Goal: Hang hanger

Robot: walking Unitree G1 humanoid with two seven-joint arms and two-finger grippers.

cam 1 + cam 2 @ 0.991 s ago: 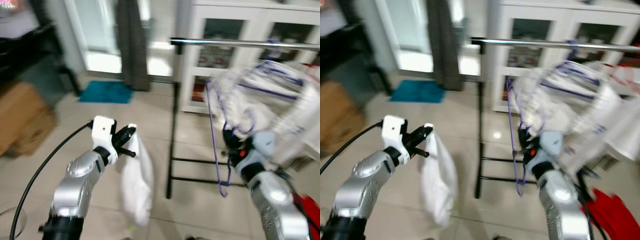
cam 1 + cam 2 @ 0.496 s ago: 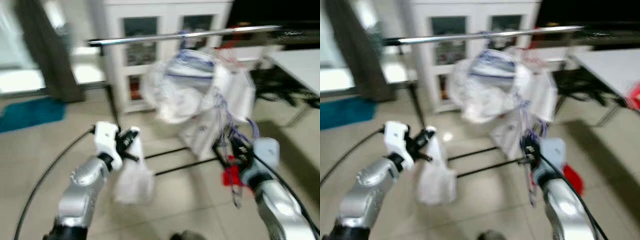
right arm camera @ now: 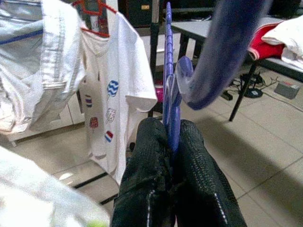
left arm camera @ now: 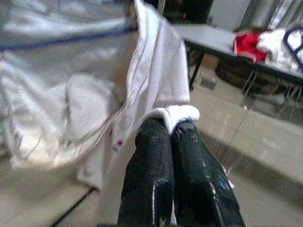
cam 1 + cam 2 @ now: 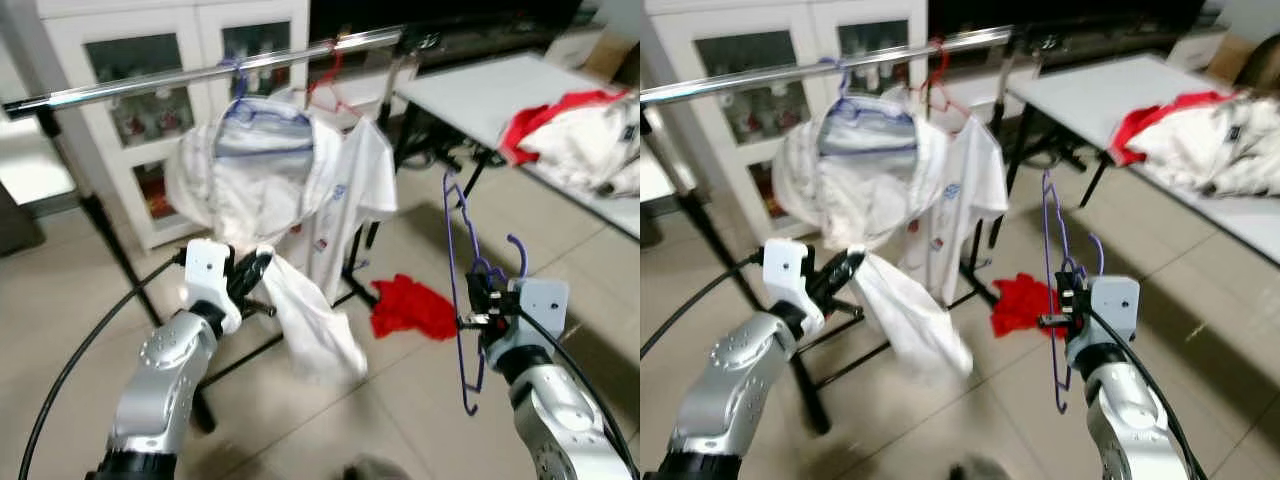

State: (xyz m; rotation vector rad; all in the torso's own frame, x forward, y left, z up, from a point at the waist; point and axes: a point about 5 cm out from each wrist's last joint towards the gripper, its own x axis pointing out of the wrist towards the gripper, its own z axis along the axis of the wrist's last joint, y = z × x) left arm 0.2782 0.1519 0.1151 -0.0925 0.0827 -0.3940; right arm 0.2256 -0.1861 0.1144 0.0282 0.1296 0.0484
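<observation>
The right end effector is clamped on a thin purple wire hanger, held upright away from the chrome rail of the garment rack. The left end effector pinches a limp white cloth. The right wrist view shows the small printed motifs on the hung white T-shirt, while the eye views add a red garment crumpled on the tiled floor and clothes heaped on the white desk.

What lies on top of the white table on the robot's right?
On the white table lies a heap of clothes: white garments with a red one at the left end. Whatever sits under the heap is covered, and the table's far part runs out of frame.
</observation>
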